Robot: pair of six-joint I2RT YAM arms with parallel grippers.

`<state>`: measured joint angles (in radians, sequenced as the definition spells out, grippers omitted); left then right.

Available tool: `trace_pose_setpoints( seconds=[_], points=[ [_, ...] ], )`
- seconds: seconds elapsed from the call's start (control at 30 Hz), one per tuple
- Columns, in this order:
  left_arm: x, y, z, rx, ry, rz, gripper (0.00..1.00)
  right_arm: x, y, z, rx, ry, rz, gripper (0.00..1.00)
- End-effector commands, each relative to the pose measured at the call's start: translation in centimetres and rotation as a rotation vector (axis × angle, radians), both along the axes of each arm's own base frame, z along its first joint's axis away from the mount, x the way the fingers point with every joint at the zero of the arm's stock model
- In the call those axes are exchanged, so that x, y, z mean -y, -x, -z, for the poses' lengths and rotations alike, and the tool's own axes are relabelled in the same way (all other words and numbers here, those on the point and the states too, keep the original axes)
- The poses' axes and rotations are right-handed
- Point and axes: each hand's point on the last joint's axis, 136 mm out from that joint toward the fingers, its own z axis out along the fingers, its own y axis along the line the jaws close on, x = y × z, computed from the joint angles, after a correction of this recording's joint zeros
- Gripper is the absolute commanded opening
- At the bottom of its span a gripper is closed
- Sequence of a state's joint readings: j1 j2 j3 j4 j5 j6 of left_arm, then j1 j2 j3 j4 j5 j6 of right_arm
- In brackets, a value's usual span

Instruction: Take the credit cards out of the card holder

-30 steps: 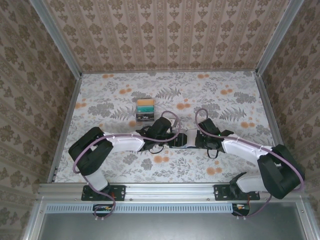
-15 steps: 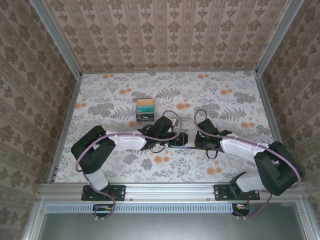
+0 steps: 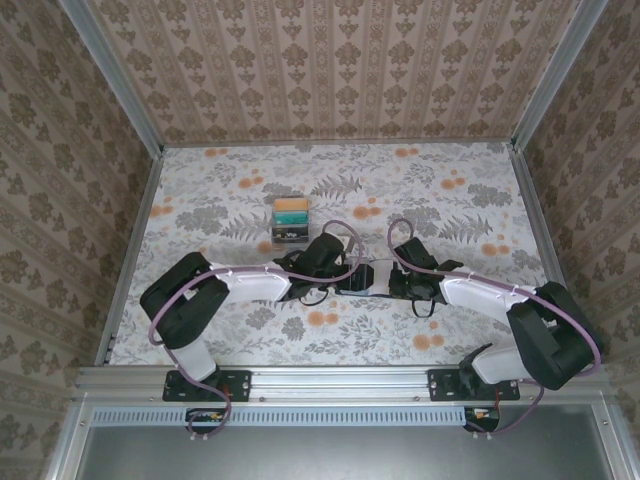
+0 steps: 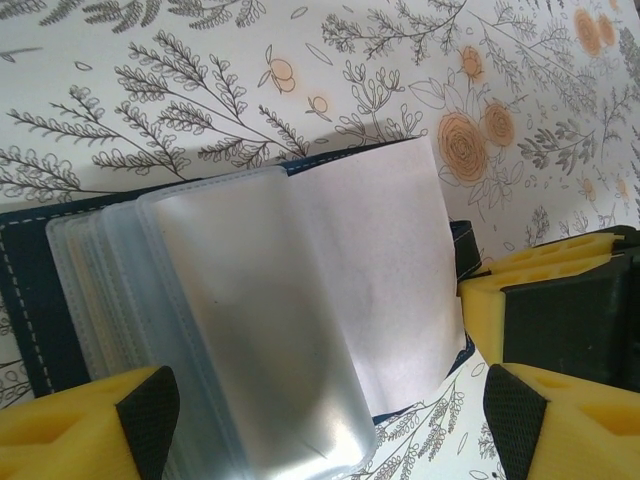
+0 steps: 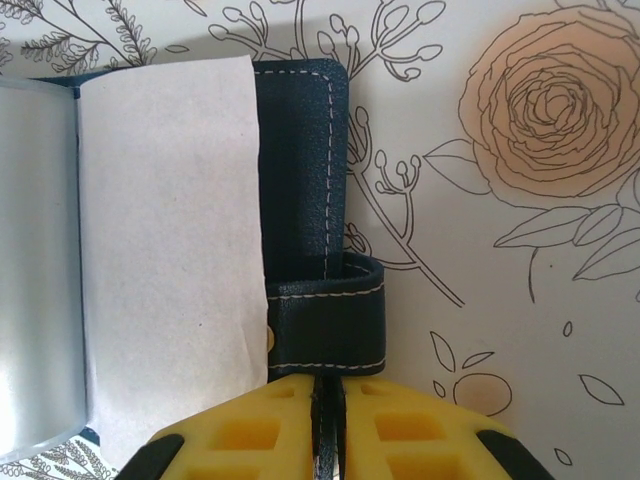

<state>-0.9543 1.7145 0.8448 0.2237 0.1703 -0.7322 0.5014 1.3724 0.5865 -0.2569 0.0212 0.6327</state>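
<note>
The floral-printed counter (image 3: 450, 190) carries all items. In the top external view the left arm (image 3: 250, 285) and right arm (image 3: 480, 292) reach inward and meet near the counter's middle, with the card holder (image 3: 362, 281) lying flat between them as a small pale shape with a dark edge. Behind the left arm stands a clear card rack (image 3: 291, 224) holding credit cards (image 3: 291, 211), one yellow and one teal; neither wrist view includes the rack. The left wrist view resolves what the overhead view cannot. The card holder (image 4: 25, 300) lies open, navy cover down, with a stack of frosted plastic sleeves (image 4: 250, 330) fanned across it and a white paper insert (image 4: 390, 270) lying to their right. What the sleeves contain cannot be told. The left end effector (image 4: 325, 400) has its yellow fingers (image 4: 90, 425) set wide apart, one at each side of the sleeve stack, gripping nothing. The right wrist view shows the stitched outer edge of the card holder (image 5: 300, 160), the paper insert (image 5: 170, 250) and the closure strap (image 5: 325, 325). The right end effector (image 5: 325, 385) has its fingers pressed together on that strap. A small brass-coloured stud (image 5: 270, 340) shows at the paper's edge.
</note>
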Motion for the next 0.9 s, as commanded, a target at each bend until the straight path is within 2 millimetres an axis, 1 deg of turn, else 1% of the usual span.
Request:
trace_pose_setpoints(
  seconds=[0.0,0.1,0.3,0.5,0.63,0.7,0.87],
  points=[
    [0.5,0.0,0.6,-0.015,0.002,0.017,0.83,0.1,0.4,0.7,-0.023,-0.004,0.006,0.15],
    [0.4,0.0,0.9,-0.024,-0.005,0.012,0.83,0.2,0.4,0.7,-0.023,-0.003,0.007,0.15],
    [-0.2,-0.1,0.8,-0.012,-0.023,-0.008,0.83,0.1,0.5,0.7,-0.025,-0.006,0.007,0.15],
    [-0.6,-0.2,1.6,-0.026,-0.054,-0.029,0.83,0.1,0.5,0.7,-0.024,-0.007,0.006,0.15],
    [0.5,0.2,1.9,-0.062,-0.016,0.003,0.84,0.1,0.4,0.7,-0.022,-0.009,0.006,0.15],
    [1.4,0.6,1.8,-0.076,0.024,0.032,0.84,0.0,0.4,0.7,-0.021,-0.014,0.003,0.15],
    [3.0,1.3,0.5,-0.083,0.118,0.082,0.88,-0.2,0.4,0.7,-0.02,-0.026,-0.002,0.15]
  ],
)
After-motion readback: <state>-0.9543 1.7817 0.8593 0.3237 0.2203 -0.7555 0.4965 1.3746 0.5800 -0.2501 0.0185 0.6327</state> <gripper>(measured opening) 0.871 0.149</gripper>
